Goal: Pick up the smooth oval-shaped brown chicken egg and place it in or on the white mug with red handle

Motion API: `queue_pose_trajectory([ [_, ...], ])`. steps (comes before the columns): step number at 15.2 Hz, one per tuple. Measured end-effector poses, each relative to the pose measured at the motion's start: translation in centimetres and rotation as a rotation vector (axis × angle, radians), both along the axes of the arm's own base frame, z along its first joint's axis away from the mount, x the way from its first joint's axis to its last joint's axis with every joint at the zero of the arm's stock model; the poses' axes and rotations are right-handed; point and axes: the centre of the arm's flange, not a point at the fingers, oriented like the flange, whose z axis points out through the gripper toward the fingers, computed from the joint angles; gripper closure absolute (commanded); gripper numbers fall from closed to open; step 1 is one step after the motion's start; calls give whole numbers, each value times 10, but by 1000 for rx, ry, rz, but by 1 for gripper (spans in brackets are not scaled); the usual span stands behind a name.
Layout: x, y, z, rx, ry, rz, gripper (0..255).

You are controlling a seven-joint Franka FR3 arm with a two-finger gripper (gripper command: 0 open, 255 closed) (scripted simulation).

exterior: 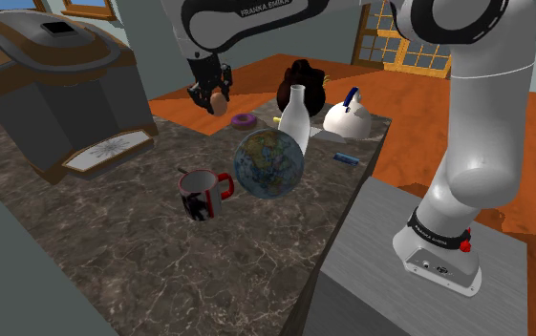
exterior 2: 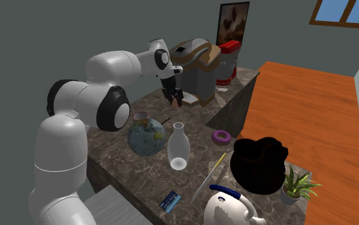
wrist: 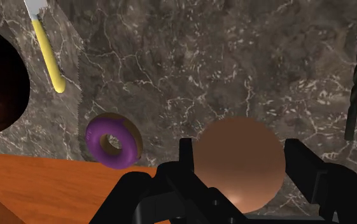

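In the shoulder view, start at the upper left. A big grey and brown cooker (exterior: 60, 91) sits on the dark marble counter (exterior: 160, 277). Look right, to the middle of the frame, and you find the white mug (exterior: 202, 194) with its red handle, sitting on the counter. The handle points toward the globe (exterior: 268, 163) just beside it.

Near the top of the frame, a little right of the mug, your gripper (exterior: 213, 95) hangs in the air over the far side of the counter. It is closed partway and holds the brown egg (exterior: 219, 101). The egg is up off the counter and well apart from the mug.

Go further right and you see a purple donut (exterior: 245, 121), then a white bottle (exterior: 295, 115) behind the globe. After that come a round black thing (exterior: 302, 78) and a white kettle (exterior: 350, 116) with a blue handle. The grey stand (exterior: 418, 277) is at the lower right.

In the wrist view, the egg (wrist: 237, 162) sits between the two black fingers (wrist: 304, 165), and both press on its sides. The donut (wrist: 112, 140) lies on the counter to one side of the gripper (wrist: 240, 168). A yellow-handled tool (wrist: 46, 54) lies beyond the donut. A dark drill bit (wrist: 356, 83) lies on the other side of the gripper.

In the second exterior view, the gripper (exterior 2: 175, 97) is up in front of the cooker (exterior 2: 197, 70). The mug (exterior 2: 140, 117) peeks out behind the globe (exterior 2: 146, 139).
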Motion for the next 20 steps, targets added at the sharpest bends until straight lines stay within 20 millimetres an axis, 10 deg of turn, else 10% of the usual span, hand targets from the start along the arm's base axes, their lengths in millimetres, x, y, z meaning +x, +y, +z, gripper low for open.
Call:
queue_pose_trajectory([
  [16, -129, 162, 6, 0, 0, 1, 255],
  [20, -137, 169, -9, 0, 0, 0, 255],
])
